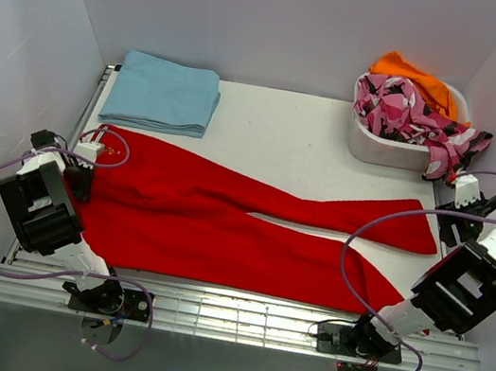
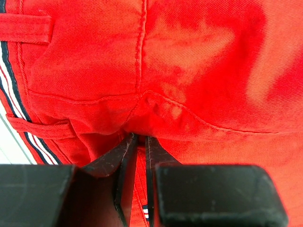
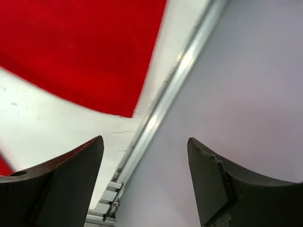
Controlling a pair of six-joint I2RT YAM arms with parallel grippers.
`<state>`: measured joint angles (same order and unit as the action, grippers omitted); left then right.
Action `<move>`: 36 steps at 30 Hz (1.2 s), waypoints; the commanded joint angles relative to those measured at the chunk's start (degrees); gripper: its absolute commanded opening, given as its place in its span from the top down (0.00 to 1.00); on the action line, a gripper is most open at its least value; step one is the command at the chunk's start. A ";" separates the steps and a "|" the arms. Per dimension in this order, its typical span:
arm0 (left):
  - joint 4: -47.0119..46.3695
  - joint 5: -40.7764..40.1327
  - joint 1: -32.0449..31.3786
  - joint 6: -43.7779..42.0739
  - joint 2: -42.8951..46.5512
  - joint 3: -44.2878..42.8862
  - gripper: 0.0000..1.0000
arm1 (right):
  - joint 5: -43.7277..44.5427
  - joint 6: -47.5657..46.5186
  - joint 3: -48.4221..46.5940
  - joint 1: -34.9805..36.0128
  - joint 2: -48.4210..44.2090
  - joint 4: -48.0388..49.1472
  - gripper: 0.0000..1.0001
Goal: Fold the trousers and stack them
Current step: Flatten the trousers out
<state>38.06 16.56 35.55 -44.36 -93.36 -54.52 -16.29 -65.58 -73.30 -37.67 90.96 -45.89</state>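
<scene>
The red trousers (image 1: pixel 221 229) lie spread flat across the table, waist at the left and both legs running to the right. My left gripper (image 1: pixel 86 174) sits at the waist end. In the left wrist view its jaws stand almost together, and a fold of the trousers (image 2: pixel 199 71) near a seam is pinched in my left gripper (image 2: pixel 140 138). My right gripper (image 1: pixel 451 221) hovers by the table's right edge beyond the upper leg's end. In the right wrist view my right gripper (image 3: pixel 144 139) is open and empty, and the hem of the trousers (image 3: pixel 80 52) lies at the upper left.
A folded light blue garment (image 1: pixel 161 93) lies at the back left. At the back right a white basket (image 1: pixel 379 149) holds a pink-black-white patterned garment (image 1: pixel 414 114) and an orange one (image 1: pixel 416 79). A metal rail (image 3: pixel 175 80) and the side wall (image 3: pixel 246 85) are close to my right gripper.
</scene>
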 commanded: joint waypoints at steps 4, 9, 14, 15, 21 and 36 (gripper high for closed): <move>2.72 0.49 0.66 -0.20 -0.68 -1.90 0.74 | -5.32 -20.45 13.60 0.67 -6.75 3.16 0.22; 3.95 0.58 0.66 0.32 -1.03 -4.01 0.74 | -6.47 -31.78 21.78 1.46 -9.04 10.02 0.19; 5.09 1.20 0.66 1.47 -2.00 -5.60 0.73 | -6.56 -38.12 28.38 2.69 -8.52 20.48 0.17; 5.18 1.11 0.66 1.47 -1.91 -5.60 0.73 | -6.30 -38.83 29.43 3.47 -7.73 21.36 0.18; 5.09 1.55 0.66 0.50 -0.42 -5.24 0.73 | -4.54 -35.50 23.04 4.80 -5.26 12.17 0.92; 1.05 3.13 0.75 1.55 4.33 -1.72 0.74 | 7.67 -8.90 -30.12 13.04 22.18 -13.22 0.92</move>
<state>40.82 19.35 35.88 -43.46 -92.07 -54.72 -12.99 -92.71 -88.95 -29.98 92.71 -71.33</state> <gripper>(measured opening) 0.263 0.081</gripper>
